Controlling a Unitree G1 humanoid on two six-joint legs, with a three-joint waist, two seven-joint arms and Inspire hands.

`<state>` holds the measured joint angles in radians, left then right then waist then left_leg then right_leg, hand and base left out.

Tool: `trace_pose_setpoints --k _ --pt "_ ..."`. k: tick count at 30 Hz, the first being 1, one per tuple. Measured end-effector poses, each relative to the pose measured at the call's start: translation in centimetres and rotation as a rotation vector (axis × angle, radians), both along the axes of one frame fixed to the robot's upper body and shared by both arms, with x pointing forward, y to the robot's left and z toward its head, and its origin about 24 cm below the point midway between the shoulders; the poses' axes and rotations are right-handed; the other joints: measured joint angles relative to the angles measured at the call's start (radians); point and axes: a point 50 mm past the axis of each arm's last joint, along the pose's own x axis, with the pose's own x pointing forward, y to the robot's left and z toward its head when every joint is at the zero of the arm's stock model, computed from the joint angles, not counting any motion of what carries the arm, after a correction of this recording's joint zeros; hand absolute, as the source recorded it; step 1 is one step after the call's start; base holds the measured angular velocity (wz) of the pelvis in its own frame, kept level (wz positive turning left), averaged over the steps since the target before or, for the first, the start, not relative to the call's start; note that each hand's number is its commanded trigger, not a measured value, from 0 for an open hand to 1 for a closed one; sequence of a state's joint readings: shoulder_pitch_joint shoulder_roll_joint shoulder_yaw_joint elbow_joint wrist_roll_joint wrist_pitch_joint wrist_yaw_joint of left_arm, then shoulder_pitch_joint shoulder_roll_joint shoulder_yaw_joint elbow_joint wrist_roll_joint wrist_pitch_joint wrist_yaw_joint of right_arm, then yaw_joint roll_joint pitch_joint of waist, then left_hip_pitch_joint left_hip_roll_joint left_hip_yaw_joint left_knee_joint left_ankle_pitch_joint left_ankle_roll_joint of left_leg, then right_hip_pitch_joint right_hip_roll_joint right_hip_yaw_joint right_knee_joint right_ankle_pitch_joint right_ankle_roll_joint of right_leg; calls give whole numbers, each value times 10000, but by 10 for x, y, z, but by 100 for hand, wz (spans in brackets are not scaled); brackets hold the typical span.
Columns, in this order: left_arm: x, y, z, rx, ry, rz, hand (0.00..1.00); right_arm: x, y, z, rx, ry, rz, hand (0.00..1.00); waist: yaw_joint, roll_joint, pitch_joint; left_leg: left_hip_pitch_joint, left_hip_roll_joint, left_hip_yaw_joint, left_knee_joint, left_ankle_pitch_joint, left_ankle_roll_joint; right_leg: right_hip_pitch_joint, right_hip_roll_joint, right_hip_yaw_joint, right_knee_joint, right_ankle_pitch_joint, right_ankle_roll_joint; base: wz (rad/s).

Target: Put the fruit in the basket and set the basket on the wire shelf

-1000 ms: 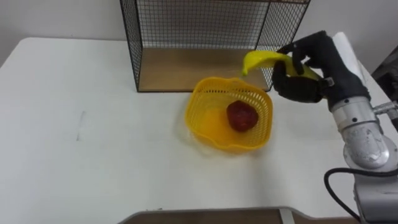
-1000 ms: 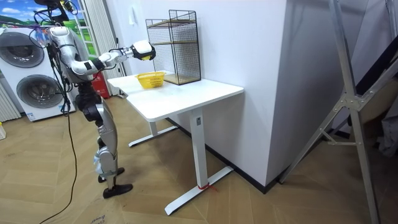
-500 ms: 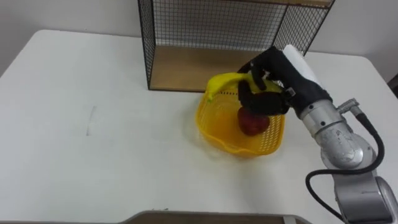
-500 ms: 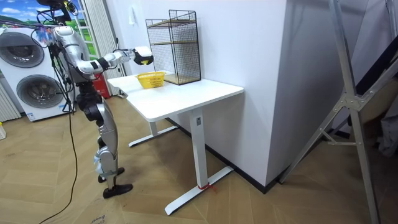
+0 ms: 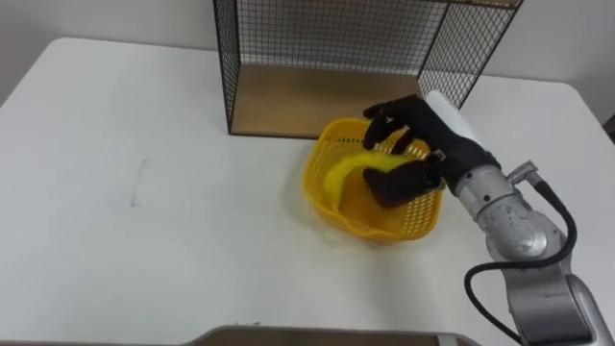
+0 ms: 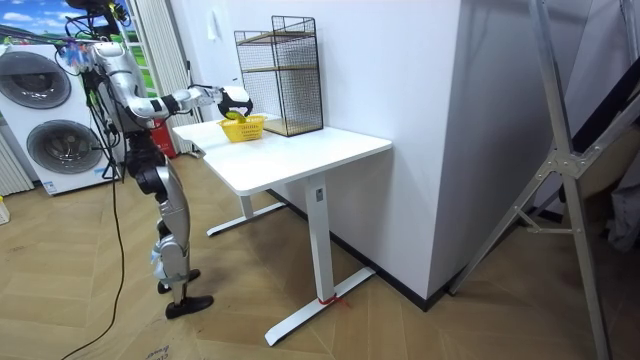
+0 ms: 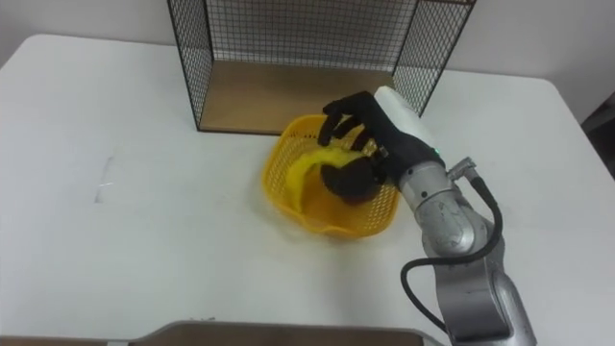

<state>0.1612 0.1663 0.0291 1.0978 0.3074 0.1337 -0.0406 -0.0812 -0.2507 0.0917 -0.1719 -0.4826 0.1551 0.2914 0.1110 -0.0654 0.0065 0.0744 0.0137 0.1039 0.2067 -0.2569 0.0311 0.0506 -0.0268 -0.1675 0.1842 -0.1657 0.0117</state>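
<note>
A yellow mesh basket [image 5: 322, 187] stands on the white table [image 5: 144, 221], just in front of the black wire shelf [image 5: 288, 43]. My right hand [image 5: 415, 152] reaches into the basket from the right, its black fingers curled round one end of a yellow banana [image 5: 348, 171]. The banana lies low inside the basket and curves toward its left wall. My hand covers the spot where the red fruit lay. The right eye view gives the same hand [image 7: 370, 146], banana [image 7: 303, 173] and basket [image 7: 288, 207].
The shelf has a wooden floor [image 5: 288, 101] open toward me, directly behind the basket. In the room view I stand at the table's end [image 6: 215, 150] on the room view's left, with washing machines [image 6: 45, 120] behind me.
My right hand has come down and leftward with the banana, from above the basket's right rim into the basket. The red fruit is now hidden under hand and banana.
</note>
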Motion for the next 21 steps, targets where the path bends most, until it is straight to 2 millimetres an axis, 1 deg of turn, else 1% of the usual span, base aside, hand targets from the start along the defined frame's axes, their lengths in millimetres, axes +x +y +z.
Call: trace_pose_setpoints --k 5,11,16,18,19,21 --pt "0 1 0 -66 23 -17 0 0 1 -1 -18 74 89 0 4 -28 7 -1 23 -14 -8 0 1 1 -10 -3 -2 0 0 0" --pt "1 2 1 -41 5 -31 0 0 1 -1 -26 137 152 0 -7 -89 45 -54 52 -19 3 0 1 4 -7 -22 -1 0 0 0" --pt "1 2 1 -43 -12 -6 0 -1 2 -1 -13 238 256 0 -24 -87 44 -131 53 -86 87 -1 2 3 -13 -150 9 0 0 5" --pt "-2 2 0 -43 51 41 0 -1 2 -1 87 300 348 0 -25 -63 46 -132 58 -97 79 -1 1 7 -4 -113 9 0 0 0" --pt "-4 2 0 -48 119 68 0 -1 2 -1 172 324 381 0 -25 -52 41 -132 59 -98 79 -1 1 9 -3 -108 9 0 0 0" --pt "-8 0 -1 -115 217 219 0 -1 3 -1 530 426 510 0 -68 5 -7 -131 57 -116 82 0 1 17 -6 -119 10 0 0 0"
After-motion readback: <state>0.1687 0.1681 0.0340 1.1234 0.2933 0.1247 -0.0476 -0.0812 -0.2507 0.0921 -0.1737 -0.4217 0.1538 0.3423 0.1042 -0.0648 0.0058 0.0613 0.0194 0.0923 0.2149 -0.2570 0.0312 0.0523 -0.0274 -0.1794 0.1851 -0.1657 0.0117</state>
